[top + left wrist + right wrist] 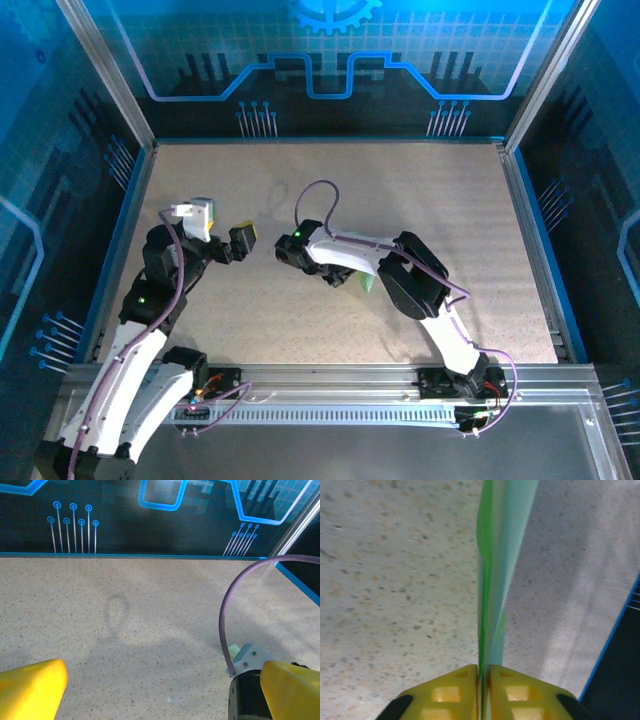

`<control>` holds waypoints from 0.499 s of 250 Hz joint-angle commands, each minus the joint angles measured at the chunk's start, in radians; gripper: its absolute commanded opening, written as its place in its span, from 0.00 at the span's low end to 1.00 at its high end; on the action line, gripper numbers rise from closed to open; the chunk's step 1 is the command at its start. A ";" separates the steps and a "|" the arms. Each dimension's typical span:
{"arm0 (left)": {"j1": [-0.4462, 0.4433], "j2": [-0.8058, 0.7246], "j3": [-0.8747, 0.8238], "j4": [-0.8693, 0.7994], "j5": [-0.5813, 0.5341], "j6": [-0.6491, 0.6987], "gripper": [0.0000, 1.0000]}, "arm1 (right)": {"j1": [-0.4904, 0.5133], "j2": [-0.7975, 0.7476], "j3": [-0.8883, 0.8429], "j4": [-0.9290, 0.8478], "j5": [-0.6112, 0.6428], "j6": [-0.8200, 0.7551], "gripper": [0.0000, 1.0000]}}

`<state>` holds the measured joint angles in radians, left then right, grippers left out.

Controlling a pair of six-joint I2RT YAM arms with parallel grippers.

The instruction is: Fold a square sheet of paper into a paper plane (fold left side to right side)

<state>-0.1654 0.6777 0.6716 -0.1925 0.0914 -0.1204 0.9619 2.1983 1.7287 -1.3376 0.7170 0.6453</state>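
Your paper plane point(492, 580) stands on edge over the middle of the speckled surface point(395, 580), its layered green rim pinched between the closed yellow fingers point(450, 695) of the right gripper point(483, 670), while the left gripper point(162, 680) beside it gapes wide, holding nothing.

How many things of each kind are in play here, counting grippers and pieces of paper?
Grippers: 2, the left gripper and the right gripper
Paper: 1, the folded green paper
Total: 3
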 commanded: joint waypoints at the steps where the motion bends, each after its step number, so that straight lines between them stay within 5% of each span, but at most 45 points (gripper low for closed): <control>1: 0.009 -0.015 -0.013 0.036 -0.024 0.019 1.00 | 0.007 -0.005 -0.012 0.055 -0.060 -0.012 0.21; 125: 0.009 0.000 -0.020 0.041 -0.002 0.011 1.00 | -0.072 -0.325 -0.213 0.333 -0.307 -0.049 0.68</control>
<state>-0.1654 0.6758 0.6628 -0.1776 0.0826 -0.1207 0.9253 1.9953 1.5639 -1.0889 0.4835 0.5934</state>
